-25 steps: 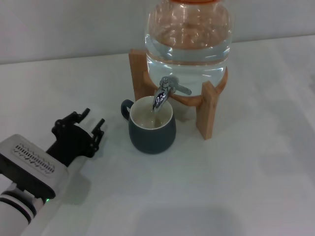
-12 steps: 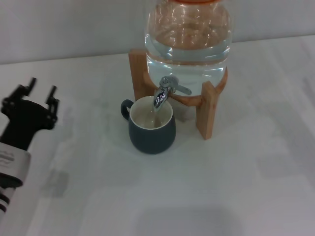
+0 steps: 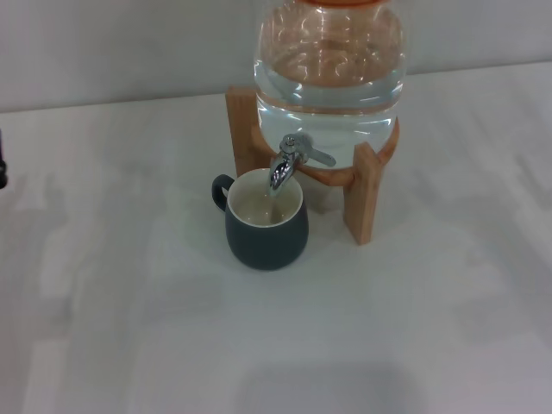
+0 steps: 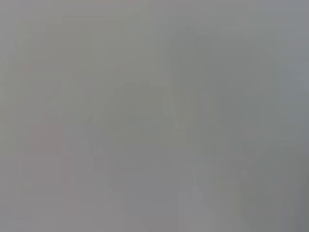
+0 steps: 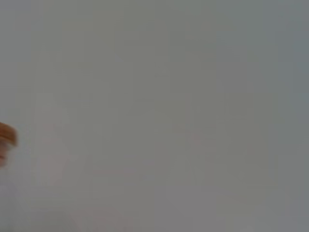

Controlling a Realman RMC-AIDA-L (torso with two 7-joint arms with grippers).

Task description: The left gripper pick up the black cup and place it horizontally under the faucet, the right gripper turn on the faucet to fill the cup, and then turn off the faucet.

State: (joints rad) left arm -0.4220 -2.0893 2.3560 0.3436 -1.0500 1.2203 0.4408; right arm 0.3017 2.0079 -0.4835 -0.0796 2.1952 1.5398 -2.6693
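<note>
The black cup [image 3: 266, 231] stands upright on the white table, its handle pointing left. Its cream-lined mouth sits directly under the spout of the chrome faucet [image 3: 286, 164], whose flat lever points right. A little liquid shows inside the cup. Of my left gripper [image 3: 2, 168] only a black sliver shows at the far left edge of the head view, well away from the cup. The right gripper is out of view. The left wrist view shows only plain grey surface.
A large clear glass jar [image 3: 329, 69] holding water rests on a tan wooden stand [image 3: 362, 194] behind the cup. A brown corner, likely the jar's lid, shows at the edge of the right wrist view. White table lies all around.
My left arm has pulled away to the left and up, from beside the cup to almost out of the head view. The cup and faucet have not moved.
</note>
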